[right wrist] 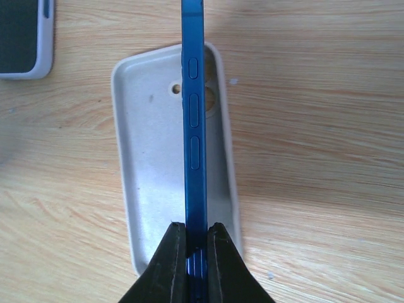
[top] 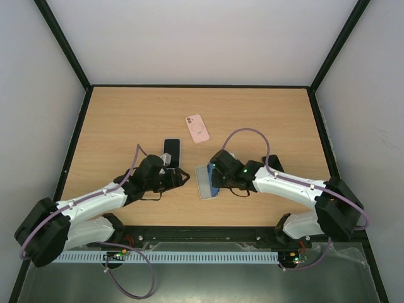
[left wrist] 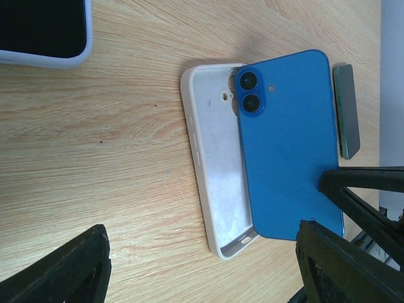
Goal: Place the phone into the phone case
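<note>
Nearest the arm bases, the phone case (top: 203, 183) lies open side up on the wooden table (top: 284, 113), a short way in from the near edge, with bare wood between it and that edge. Just left of the case the left gripper (top: 179, 178) hovers with its jaws spread wide and nothing between them, its fingers (left wrist: 69, 271) clear of the case's left rim. Over the right half of the case the right gripper (right wrist: 197, 247) is clamped tight on the lower end of the blue phone (right wrist: 194, 126). The phone stands on its long edge along the case, back facing left, with its camera end above the case's lens cut-out. Whether its lower edge touches the case lining I cannot tell. Beyond the case and to its left, close behind the left gripper, a black-screened phone (top: 171, 151) in a pale cover lies flat. Farther beyond the case a pink item (top: 197, 128), phone or cover, lies apart from everything. Right of the case a dark phone lies flat beyond the right arm, and past the pink item the wood is open to the table's black-edged rim. Plain pale walls (top: 208, 38) and black frame posts (top: 66, 44) close in the far side.
</note>
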You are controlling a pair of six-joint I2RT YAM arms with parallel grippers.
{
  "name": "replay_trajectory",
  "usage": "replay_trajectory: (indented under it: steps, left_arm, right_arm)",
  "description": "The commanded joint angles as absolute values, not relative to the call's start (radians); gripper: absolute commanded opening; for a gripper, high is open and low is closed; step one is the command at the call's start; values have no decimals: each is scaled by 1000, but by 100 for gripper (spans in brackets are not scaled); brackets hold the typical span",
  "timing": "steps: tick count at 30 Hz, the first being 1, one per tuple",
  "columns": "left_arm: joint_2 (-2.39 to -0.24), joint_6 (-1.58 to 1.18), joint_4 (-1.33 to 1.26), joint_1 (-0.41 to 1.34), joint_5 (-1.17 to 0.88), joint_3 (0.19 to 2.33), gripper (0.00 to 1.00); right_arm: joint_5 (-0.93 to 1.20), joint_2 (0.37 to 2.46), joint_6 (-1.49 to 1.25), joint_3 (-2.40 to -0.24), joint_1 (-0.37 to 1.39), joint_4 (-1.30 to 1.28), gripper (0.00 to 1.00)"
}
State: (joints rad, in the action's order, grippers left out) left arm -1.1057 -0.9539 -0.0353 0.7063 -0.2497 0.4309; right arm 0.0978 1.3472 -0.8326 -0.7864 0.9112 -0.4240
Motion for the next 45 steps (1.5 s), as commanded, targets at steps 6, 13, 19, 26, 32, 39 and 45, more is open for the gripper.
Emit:
replay_trajectory:
  steps: [6,13,19,26,32,39,45]
  left_arm:
    - [-1077,-953,-34,692,-234,414,78]
    - [-1062,-959,-29,689,-244,411,77]
    - [-1041,-967,-21,683,-242,401,76]
    - [-1060,-984,-51,665,-277,394,72]
    - [-1060,-993,-56,653,-276,382,70]
    - [-1052,-1003,-50,641,-286,383,68]
    - [-1052,-1006,-43,640,-275,386,68]
  right_arm:
    - [-58,1368,-793,-897,932,-579,2]
    - [-116,1467,-792,-942,969,-610,3]
    - [-118,1541,-807,-985,1003,-604,16]
    - [-21,1565,-838,-911,1009,-452,22]
    - [-6,1582,-849,-894,1011,-376,35]
    - [-21,1598,-879,-881,1012,-327,37]
    - [-27,1596,-871,-881,1013,-310,45]
